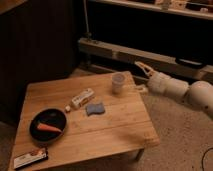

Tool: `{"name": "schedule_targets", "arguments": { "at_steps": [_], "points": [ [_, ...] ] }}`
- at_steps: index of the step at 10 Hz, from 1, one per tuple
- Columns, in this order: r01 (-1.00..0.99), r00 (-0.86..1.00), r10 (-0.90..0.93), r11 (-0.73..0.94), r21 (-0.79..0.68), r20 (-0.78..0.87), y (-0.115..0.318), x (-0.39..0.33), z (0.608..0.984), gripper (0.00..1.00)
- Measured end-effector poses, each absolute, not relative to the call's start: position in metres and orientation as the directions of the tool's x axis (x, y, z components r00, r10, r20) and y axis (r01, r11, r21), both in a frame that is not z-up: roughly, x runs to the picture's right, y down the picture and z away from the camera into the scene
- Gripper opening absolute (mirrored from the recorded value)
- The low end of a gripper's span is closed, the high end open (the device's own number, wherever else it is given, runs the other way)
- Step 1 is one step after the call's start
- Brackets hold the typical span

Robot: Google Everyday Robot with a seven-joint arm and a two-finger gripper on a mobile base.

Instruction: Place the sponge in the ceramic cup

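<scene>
- The blue sponge lies flat on the wooden table, just beside a white-and-tan tube and outside the ceramic cup.
- The cup stands upright near the table's far right edge.
- The gripper hangs off that edge, right of the cup, fingers apart and empty.
- Judgement: pick-up is outstanding. The gripper must cross past the cup, descend on the sponge and close across it.

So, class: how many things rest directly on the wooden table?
5: pale ceramic cup at back right, white-and-tan tube mid-table, blue wavy-edged sponge beside it, black round pan at left, flat packet at front-left corner. The gripper hovers right of the cup.
</scene>
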State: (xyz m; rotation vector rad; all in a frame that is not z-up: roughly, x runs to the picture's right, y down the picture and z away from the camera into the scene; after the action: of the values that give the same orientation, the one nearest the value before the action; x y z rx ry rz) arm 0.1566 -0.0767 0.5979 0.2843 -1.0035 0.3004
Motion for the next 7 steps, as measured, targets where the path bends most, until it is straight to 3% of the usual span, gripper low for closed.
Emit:
{"name": "schedule_targets", "arguments": {
  "at_steps": [3, 7],
  "points": [
    [-0.261, 0.576, 0.128, 0.965, 0.034, 0.807, -0.084, 0.159, 0.577, 0.71],
    [-0.01, 0.662, 0.115, 0.989, -0.145, 0.741, -0.054, 0.096, 0.629, 0.71]
  ]
}}
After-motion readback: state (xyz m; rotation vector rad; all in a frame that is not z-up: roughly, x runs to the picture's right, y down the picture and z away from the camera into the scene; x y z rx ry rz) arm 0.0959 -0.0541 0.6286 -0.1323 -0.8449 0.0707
